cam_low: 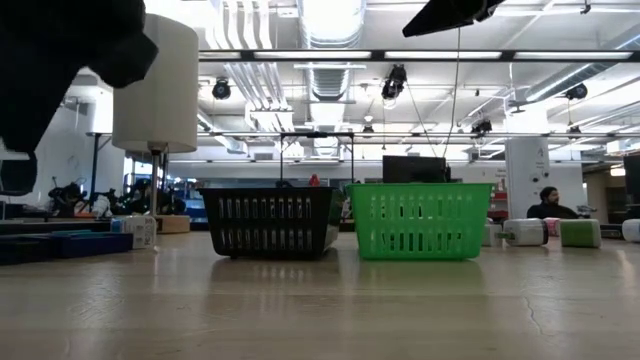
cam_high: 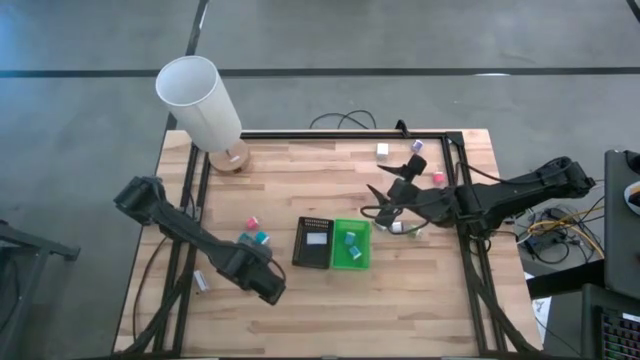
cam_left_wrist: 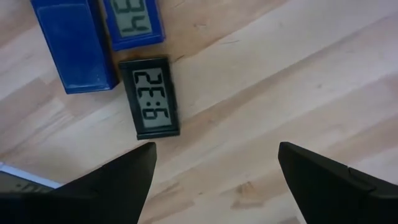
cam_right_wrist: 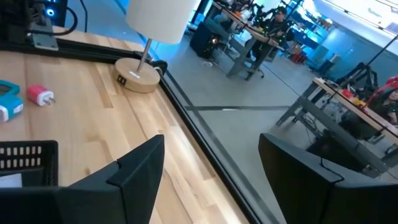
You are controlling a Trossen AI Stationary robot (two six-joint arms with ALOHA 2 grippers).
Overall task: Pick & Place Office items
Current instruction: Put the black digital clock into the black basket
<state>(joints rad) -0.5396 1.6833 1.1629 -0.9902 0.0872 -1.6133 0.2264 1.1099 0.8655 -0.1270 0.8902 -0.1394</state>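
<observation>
The office items lie scattered on the wooden table. A small black digital clock (cam_left_wrist: 155, 96) lies flat beside two blue ones (cam_left_wrist: 134, 22), just beyond my left gripper (cam_left_wrist: 214, 158), which points down over bare wood near the front left (cam_high: 265, 282), open and empty. Pink (cam_high: 252, 222) and teal (cam_high: 262, 238) blocks lie left of the black tray (cam_high: 313, 242). The green tray (cam_high: 366, 245) holds teal blocks (cam_high: 351, 240). My right gripper (cam_right_wrist: 211, 168) hovers open and empty, high over the table right of the green tray (cam_high: 378, 203).
A tall white lamp (cam_high: 200, 98) stands on a wooden base (cam_high: 232, 158) at the far left. White (cam_high: 382, 149), purple (cam_high: 417, 146) and pink (cam_high: 438, 178) blocks lie at the far right. A black frame rail (cam_high: 340, 133) runs along the far edge.
</observation>
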